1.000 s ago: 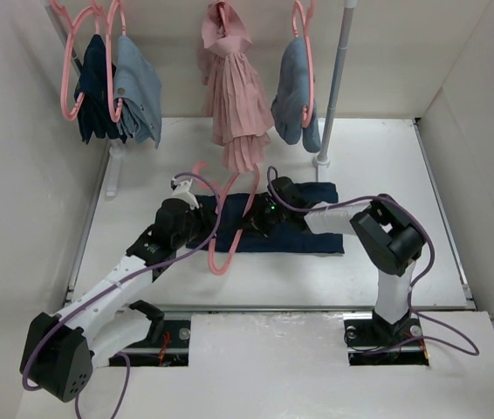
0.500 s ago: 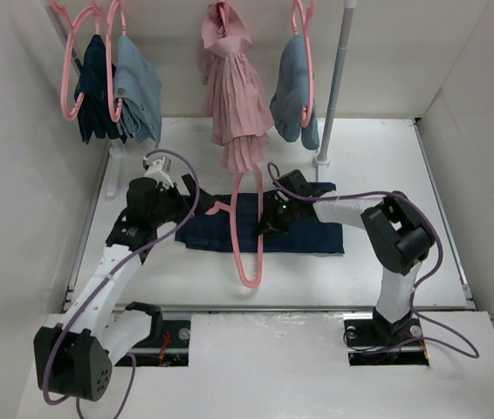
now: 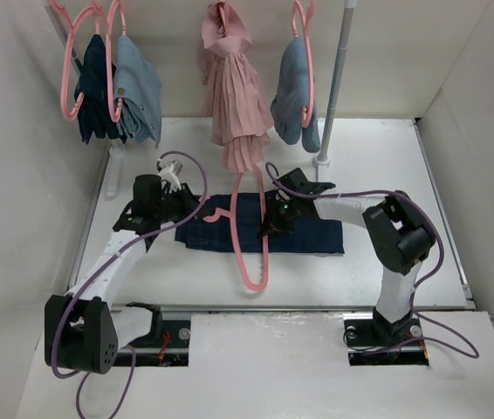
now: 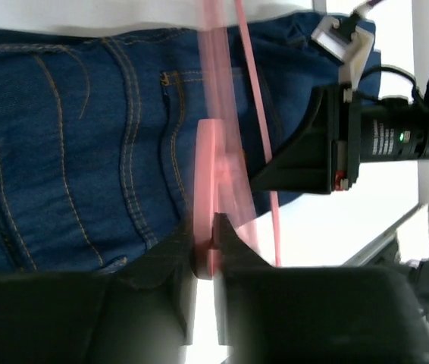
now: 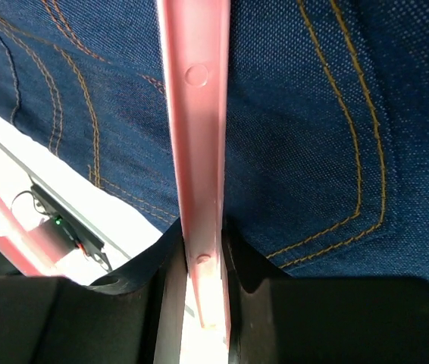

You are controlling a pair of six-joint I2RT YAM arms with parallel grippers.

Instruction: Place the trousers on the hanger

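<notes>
Pink hanger [image 5: 195,114] across navy trousers [image 5: 313,114], white table [image 3: 387,166] beneath.

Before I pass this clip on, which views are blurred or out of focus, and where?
Left wrist: the hanger is smeared into pink streaks by motion blur, while the trousers stitching is readable; the left fingers are dark and soft. Right wrist: hanger bar and weave sharp, the right fingers blurred in the foreground. Top external: evenly lit, sharp, no glare.
</notes>
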